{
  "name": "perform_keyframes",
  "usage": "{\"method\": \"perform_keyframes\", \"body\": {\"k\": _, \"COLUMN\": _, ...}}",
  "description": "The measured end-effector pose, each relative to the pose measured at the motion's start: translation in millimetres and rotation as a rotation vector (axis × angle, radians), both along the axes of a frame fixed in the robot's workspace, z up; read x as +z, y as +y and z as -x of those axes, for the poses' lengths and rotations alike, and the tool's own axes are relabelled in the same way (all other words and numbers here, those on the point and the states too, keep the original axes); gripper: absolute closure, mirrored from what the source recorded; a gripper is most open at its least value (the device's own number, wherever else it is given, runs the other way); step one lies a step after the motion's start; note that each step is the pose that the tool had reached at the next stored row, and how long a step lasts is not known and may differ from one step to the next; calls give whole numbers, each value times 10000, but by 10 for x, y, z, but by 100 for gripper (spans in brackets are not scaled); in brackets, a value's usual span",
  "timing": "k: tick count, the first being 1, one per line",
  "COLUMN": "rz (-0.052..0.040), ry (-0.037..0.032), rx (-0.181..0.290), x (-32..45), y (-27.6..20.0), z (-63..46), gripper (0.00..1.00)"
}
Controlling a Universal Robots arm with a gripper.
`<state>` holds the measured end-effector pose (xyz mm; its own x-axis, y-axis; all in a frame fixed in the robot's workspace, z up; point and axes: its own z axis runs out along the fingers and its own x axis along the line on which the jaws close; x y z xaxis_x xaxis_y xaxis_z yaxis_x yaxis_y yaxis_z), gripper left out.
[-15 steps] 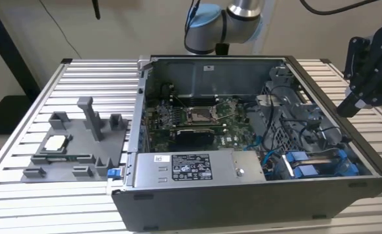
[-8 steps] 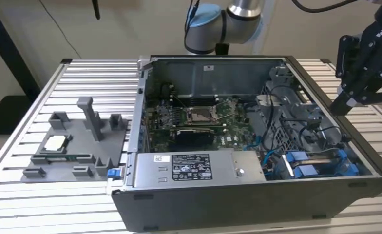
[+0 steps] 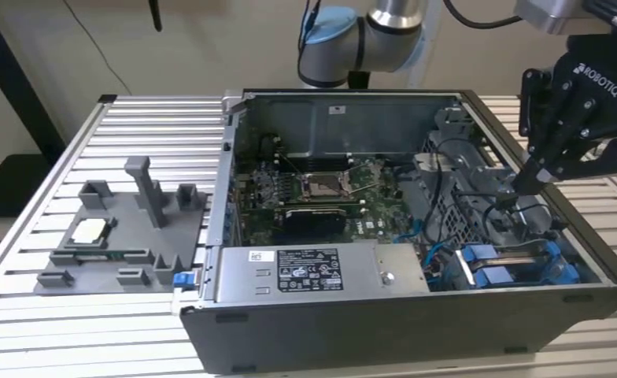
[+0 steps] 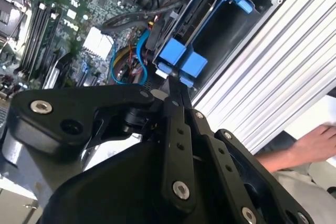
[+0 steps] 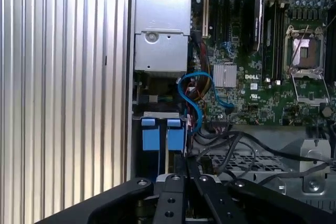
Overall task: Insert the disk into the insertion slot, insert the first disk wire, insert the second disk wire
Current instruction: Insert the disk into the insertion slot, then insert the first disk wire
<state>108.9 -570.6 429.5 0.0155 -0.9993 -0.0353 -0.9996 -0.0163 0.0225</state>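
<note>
- Counter (image 3: 35,315): slatted metal, carries the open computer case (image 3: 393,331).
- Hand (image 3: 510,191): narrow, fingertips together, above the drive-bay end of the open case.
- Disk (image 3: 494,266): in its blue carrier, lying in the insertion slot (image 3: 569,272), beside the power-supply box (image 3: 319,272).

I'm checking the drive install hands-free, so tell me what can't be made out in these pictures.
Blue drive bay: in the first wrist view the gripper covers part of it, so its contents are hidden.
Wires: in the first wrist view their ends by the bay run behind the gripper.
Hand: in the second wrist view the picture's edge cuts it off; what it is doing is unclear.
</note>
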Motion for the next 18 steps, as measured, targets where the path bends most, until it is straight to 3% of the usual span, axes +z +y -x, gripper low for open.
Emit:
{"method": "perform_keyframes", "body": {"k": 12, "rz": -33, "ry": -1018, "rx": 196, "x": -100, "y": 6, "z": 130, "gripper": 85}}
{"method": "perform_keyframes", "body": {"k": 14, "rz": -132, "ry": -1086, "rx": 273, "x": -110, "y": 8, "z": 134, "gripper": 85}}
{"method": "perform_keyframes", "body": {"k": 17, "rz": -486, "ry": -1092, "rx": 329, "x": -125, "y": 12, "z": 135, "gripper": 85}}
{"method": "perform_keyframes", "body": {"k": 18, "rz": -558, "ry": -1097, "rx": 349, "x": -133, "y": 13, "z": 136, "gripper": 85}}
